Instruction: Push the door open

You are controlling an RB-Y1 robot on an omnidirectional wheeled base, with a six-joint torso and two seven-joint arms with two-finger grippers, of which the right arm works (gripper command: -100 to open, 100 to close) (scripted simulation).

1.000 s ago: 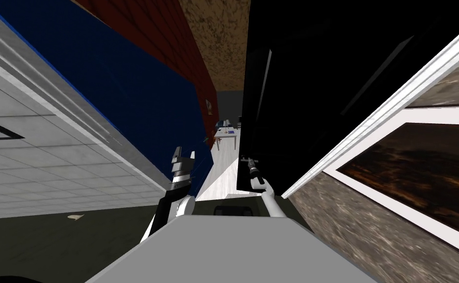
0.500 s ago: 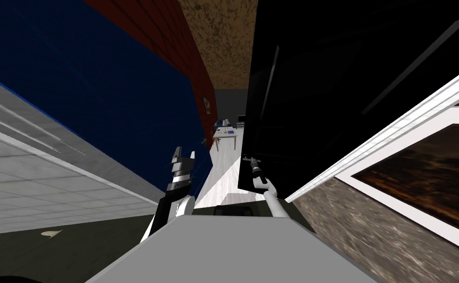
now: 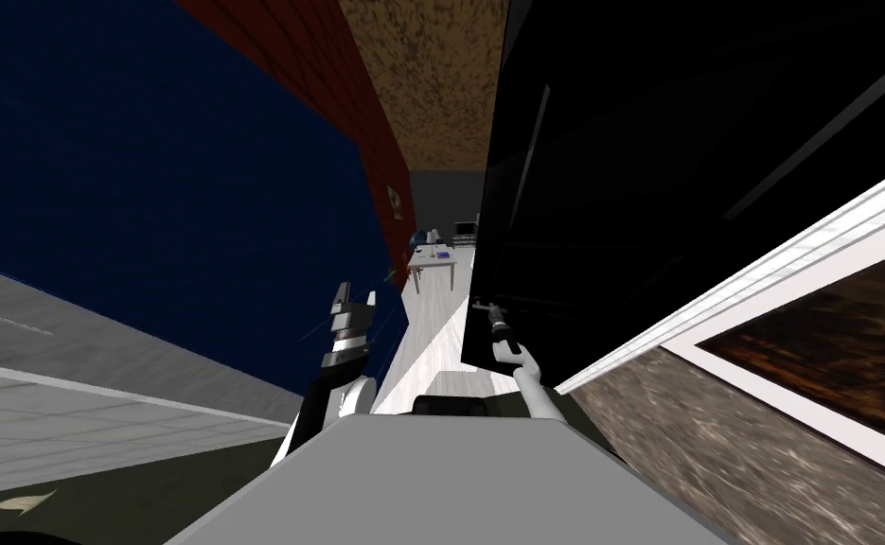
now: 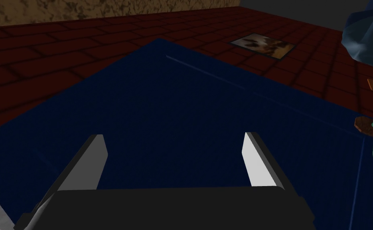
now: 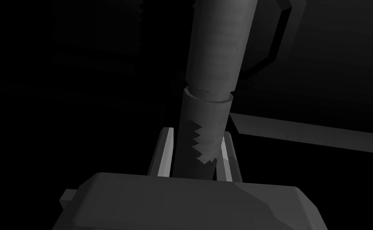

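Two end effectors show in the head view. The left end effector (image 3: 357, 294) stands raised before a dark blue panel (image 3: 147, 142). The right end effector (image 3: 481, 307) meets the near-black door (image 3: 601, 208) just ahead of its fingers, near the door's edge.

Left wrist view: the fingers are spread wide with nothing between them. The blue panel lies ahead, with a red brick wall (image 4: 42, 48) past it.

Right wrist view: the fingers are narrowed onto a grey cylindrical door handle (image 5: 215, 48), pressing its sides.

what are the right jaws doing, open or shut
Shut on the door handle: in the right wrist view both jaws press the sides of that grey bar.
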